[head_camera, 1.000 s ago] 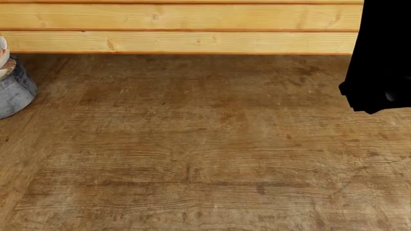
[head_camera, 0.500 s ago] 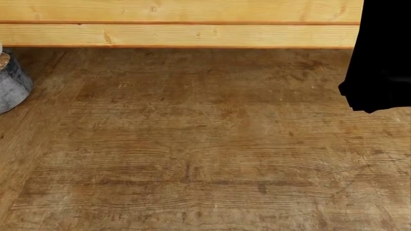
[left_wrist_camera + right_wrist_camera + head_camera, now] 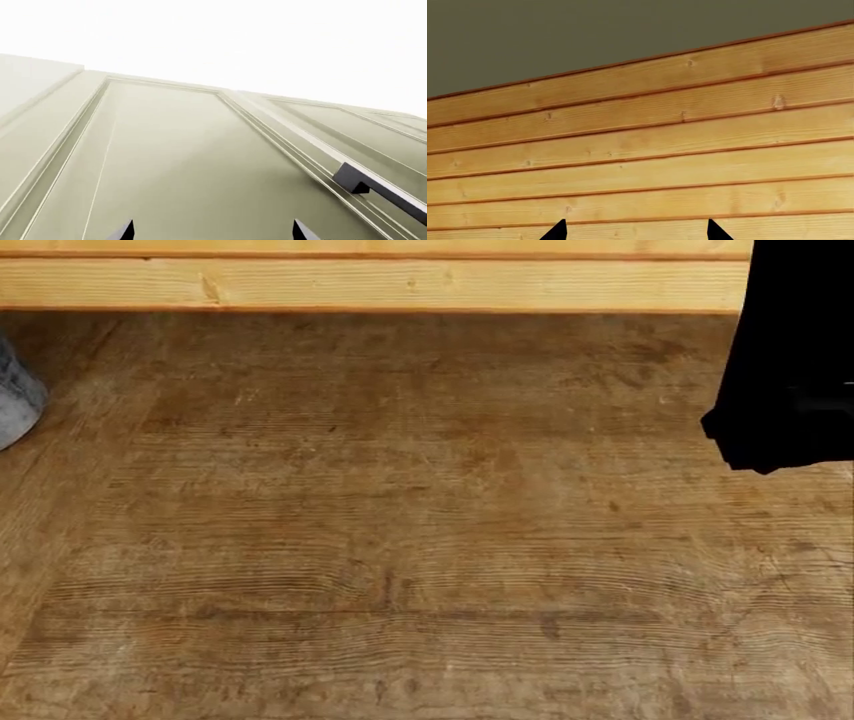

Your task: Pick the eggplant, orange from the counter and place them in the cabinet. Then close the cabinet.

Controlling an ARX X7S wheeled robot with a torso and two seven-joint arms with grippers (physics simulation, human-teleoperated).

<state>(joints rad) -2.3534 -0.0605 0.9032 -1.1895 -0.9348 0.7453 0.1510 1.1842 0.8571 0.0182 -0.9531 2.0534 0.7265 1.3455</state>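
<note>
The eggplant and the orange show in no view. The brown wooden counter (image 3: pixel 400 520) fills the head view, bare across its middle. In the left wrist view my left gripper (image 3: pixel 212 232) is open with nothing between its fingertips, and it faces a pale green panelled cabinet door (image 3: pixel 167 165) with a dark bar handle (image 3: pixel 380 187). My right gripper (image 3: pixel 636 232) is also open and empty, pointing at the pale plank wall (image 3: pixel 660 150). A black part of my right arm (image 3: pixel 794 360) hangs at the head view's right edge.
A grey rounded object (image 3: pixel 14 400) is cut off by the left edge of the head view. The plank wall (image 3: pixel 374 280) borders the counter's far side. A second panelled door (image 3: pixel 360 130) lies beside the first.
In the head view the plank wall has slid upward and the grey object has slipped further out at the left, so more counter shows. The black arm part has stayed put.
</note>
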